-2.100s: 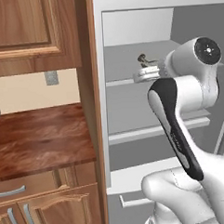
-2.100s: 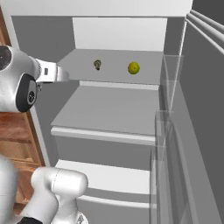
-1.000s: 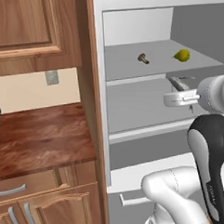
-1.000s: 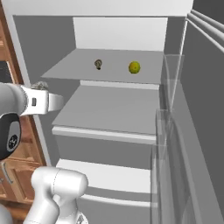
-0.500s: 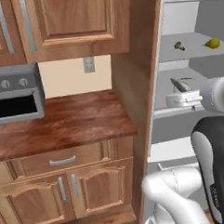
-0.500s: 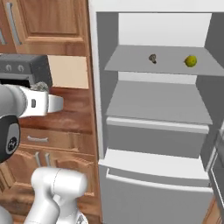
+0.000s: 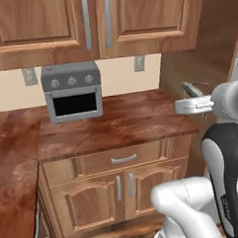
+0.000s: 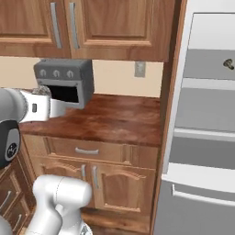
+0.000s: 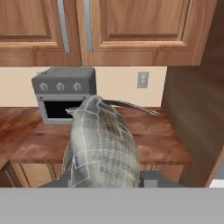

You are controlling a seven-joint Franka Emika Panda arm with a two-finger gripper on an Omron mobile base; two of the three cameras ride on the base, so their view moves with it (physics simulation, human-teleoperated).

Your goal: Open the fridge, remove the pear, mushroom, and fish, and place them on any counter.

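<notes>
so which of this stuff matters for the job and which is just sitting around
Part of the job:
- fish, held in the tool
- mushroom, on a fridge shelf
- counter, where the food goes

Just there:
- toaster oven on the counter
- upper cabinets
- wall outlet

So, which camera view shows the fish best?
The hand view: the fish is large and close there, scales and tail clear. In the left base view only its thin tip pokes past the tool; in the right base view I cannot make it out.
</notes>
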